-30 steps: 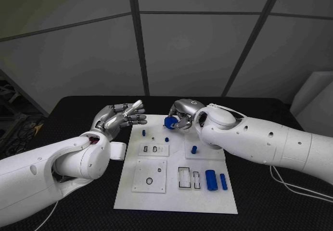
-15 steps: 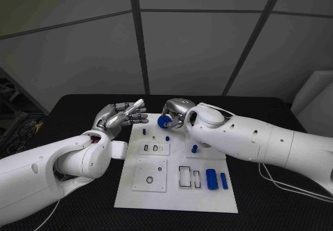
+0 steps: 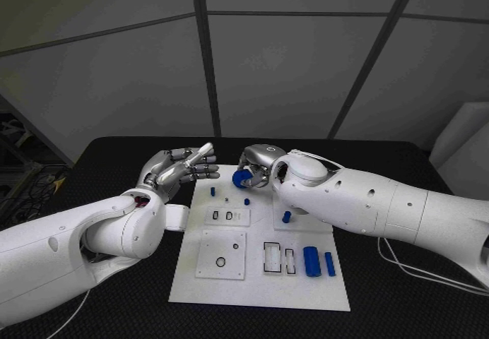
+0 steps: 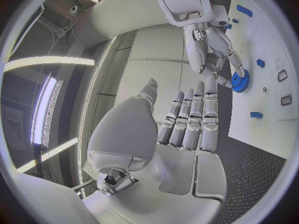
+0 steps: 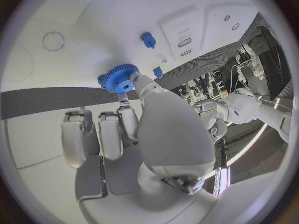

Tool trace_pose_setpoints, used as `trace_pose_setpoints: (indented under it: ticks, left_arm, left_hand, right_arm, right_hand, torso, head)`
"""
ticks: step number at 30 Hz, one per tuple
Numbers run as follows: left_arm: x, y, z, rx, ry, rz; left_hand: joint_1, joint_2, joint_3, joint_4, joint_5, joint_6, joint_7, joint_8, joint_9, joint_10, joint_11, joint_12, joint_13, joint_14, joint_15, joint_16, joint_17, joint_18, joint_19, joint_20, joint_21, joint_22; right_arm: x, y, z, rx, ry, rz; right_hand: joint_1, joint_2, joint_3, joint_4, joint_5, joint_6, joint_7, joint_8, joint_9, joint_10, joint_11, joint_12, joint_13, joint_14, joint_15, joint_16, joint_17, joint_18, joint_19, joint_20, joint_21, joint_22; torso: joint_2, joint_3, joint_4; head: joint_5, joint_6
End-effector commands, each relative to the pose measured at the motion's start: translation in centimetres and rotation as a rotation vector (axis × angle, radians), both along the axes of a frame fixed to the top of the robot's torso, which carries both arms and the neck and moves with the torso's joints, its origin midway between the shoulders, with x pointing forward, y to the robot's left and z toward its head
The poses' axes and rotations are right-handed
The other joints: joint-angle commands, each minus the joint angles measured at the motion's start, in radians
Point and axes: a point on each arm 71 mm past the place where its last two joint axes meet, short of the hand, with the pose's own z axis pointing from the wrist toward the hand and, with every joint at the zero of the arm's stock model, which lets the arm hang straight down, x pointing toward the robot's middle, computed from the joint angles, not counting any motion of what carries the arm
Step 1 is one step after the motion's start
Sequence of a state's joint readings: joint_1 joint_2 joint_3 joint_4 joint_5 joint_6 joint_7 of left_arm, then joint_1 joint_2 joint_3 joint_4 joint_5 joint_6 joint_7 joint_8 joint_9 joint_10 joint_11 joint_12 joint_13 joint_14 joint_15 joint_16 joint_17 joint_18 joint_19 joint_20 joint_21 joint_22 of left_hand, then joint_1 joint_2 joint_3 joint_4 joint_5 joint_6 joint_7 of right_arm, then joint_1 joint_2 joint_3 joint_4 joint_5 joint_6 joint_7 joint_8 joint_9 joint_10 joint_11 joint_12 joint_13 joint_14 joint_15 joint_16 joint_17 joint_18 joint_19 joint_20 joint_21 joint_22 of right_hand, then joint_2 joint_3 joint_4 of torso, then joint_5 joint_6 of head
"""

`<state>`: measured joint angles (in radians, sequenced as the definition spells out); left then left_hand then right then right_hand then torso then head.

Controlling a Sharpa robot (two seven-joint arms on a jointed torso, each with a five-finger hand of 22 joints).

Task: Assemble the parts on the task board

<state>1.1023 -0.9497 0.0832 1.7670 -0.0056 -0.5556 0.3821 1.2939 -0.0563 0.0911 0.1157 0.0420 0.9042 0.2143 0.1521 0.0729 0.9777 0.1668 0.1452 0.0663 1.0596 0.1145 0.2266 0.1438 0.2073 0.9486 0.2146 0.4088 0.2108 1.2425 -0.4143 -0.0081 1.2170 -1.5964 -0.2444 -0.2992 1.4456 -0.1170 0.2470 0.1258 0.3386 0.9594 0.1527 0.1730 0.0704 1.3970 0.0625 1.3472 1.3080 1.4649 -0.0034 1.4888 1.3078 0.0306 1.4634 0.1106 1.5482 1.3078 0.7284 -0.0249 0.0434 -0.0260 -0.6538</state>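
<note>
My right hand (image 3: 258, 164) holds a blue gear (image 3: 242, 179) over the far end of the white task board (image 3: 255, 282). The same blue gear (image 5: 118, 78) sits pinched at the fingertips in the right wrist view, and the gear (image 4: 238, 79) shows under that hand (image 4: 209, 40) in the left wrist view. My left hand (image 3: 181, 168) hovers open above the board's far left corner, fingers extended and together (image 4: 190, 119). Two blue cylinders (image 3: 311, 261) lie at the board's right side, and small blue pegs (image 3: 212, 191) stand near its far end.
White sub-plates with slots and round holes (image 3: 221, 256) cover the board's middle. A small blue peg (image 3: 286, 217) stands right of centre. The black table (image 3: 408, 296) surrounds the board, with a cable trailing at the right.
The right hand with the gear has shifted slightly left over the board's far end. The left hand has stayed about where it was.
</note>
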Motion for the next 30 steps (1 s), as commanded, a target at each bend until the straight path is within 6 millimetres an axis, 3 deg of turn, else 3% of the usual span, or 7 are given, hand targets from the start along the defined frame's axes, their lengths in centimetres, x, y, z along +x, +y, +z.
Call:
trace_pose_setpoints:
  ticks: [1,11,17,30]
  left_arm:
    - [-0.02,-0.18,0.21,0.000,-0.014,-0.012]
    - [-0.01,-0.20,0.20,0.000,-0.013,-0.012]
    - [-0.02,-0.17,0.20,0.000,-0.013,-0.012]
    - [-0.01,-0.16,0.19,0.001,-0.012,-0.012]
  left_hand:
    - [0.000,0.007,0.001,-0.006,0.004,0.000,0.004,-0.007,-0.002,0.001,0.003,-0.003,0.000,0.000,0.005,-0.003,0.001,-0.030,0.005,0.003,0.006,0.001]
    - [0.000,0.007,0.001,-0.006,0.004,0.000,0.004,-0.007,-0.002,0.001,0.003,-0.004,0.000,0.000,0.005,-0.003,0.001,-0.030,0.005,0.003,0.006,0.001]
    - [0.001,0.008,0.000,-0.008,0.004,0.000,0.004,-0.008,-0.002,0.001,0.004,-0.005,0.000,-0.001,0.005,-0.004,0.002,-0.030,0.005,0.003,0.005,0.001]
    - [0.001,0.008,0.000,-0.008,0.004,0.000,0.004,-0.008,-0.002,0.001,0.004,-0.005,0.000,-0.001,0.005,-0.004,0.002,-0.030,0.005,0.003,0.005,0.001]
  right_arm:
    - [0.06,-0.01,-0.24,-0.031,0.018,0.005]
    - [0.24,0.07,-0.49,-0.049,0.034,-0.004]
    - [0.43,0.00,-0.66,-0.056,0.047,-0.008]
    - [0.41,0.06,-0.77,-0.055,0.058,-0.005]
  right_hand:
    - [-0.005,0.004,0.004,0.000,0.002,0.008,0.000,-0.001,0.000,0.006,0.001,0.002,0.008,0.068,-0.004,0.000,0.067,-0.020,0.072,-0.005,0.004,0.219]
    - [-0.025,-0.007,0.011,0.000,-0.007,-0.008,0.006,-0.018,-0.004,-0.012,0.006,-0.018,-0.011,0.067,-0.001,-0.001,0.064,-0.019,0.069,-0.003,0.003,0.215]
    - [-0.067,-0.020,0.003,0.013,-0.017,-0.058,0.016,-0.050,-0.006,-0.030,0.017,-0.038,-0.029,0.067,0.008,0.000,0.068,-0.019,0.067,0.004,0.002,0.214]
    - [-0.107,-0.027,-0.013,0.029,-0.020,-0.064,0.017,-0.054,-0.002,-0.031,0.019,-0.039,-0.030,0.069,0.011,0.004,0.075,-0.019,0.068,0.008,0.002,0.215]
  torso:
    - [-0.001,0.0008,-0.0013]
    - [0.000,-0.0003,-0.0002]
    - [-0.001,-0.0010,-0.0002]
    - [0.000,0.0000,-0.0009]
  head:
    - [0.000,-0.001]
    - [-0.002,-0.003]
    - [-0.002,-0.005]
    - [-0.001,-0.007]
